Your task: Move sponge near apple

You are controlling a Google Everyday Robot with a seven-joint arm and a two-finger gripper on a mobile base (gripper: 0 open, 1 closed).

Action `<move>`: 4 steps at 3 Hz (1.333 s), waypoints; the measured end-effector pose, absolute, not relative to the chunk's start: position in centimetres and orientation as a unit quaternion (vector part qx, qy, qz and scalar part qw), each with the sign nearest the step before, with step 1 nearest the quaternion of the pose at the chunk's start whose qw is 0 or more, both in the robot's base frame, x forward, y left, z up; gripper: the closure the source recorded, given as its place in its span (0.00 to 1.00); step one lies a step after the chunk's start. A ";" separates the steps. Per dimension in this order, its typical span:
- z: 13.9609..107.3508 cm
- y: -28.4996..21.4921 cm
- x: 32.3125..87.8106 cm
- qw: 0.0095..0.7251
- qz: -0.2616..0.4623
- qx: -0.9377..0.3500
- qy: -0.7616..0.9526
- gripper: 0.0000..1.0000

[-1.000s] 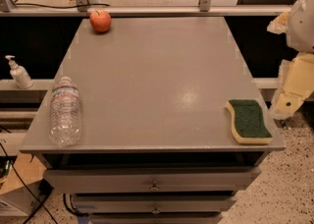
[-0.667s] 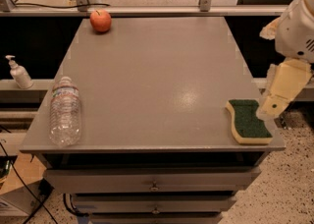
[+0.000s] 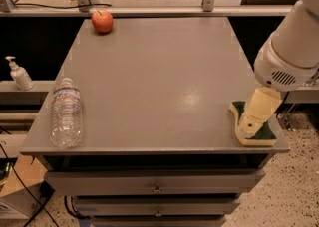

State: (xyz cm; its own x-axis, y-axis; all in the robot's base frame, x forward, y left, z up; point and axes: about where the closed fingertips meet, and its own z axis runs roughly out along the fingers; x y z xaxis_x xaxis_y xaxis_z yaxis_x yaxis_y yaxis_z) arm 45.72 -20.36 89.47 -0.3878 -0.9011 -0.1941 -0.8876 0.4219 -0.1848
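Note:
The sponge (image 3: 263, 135), pale yellow foam with a dark green top, lies flat at the table's (image 3: 164, 71) front right corner. The small red-orange apple (image 3: 102, 21) sits at the table's far left corner, far from the sponge. My gripper (image 3: 248, 126) comes down from the white arm at the right and hovers above the sponge, covering its middle. The arm hides part of the sponge's far edge.
A clear plastic water bottle (image 3: 66, 114) lies on its side near the table's front left edge. A soap dispenser (image 3: 19, 74) stands on a lower shelf to the left. Drawers are below the tabletop. A rail and posts run behind the table.
My arm has swung in from the right and lowered, bringing the gripper from beside the table down to above the sponge. The sponge, apple and bottle have not moved.

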 end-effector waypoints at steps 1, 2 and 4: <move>85.9 -21.1 45.5 0.099 -0.024 -0.514 0.852 0.00; 82.9 -22.0 45.2 0.067 -0.016 -0.495 0.866 0.00; 81.5 -22.9 45.1 0.047 0.009 -0.471 0.881 0.39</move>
State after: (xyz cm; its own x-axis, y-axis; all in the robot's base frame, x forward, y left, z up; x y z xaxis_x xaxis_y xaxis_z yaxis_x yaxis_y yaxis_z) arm 45.14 -22.92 81.49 -0.5516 -0.8292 -0.0901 -0.8308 0.5558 -0.0287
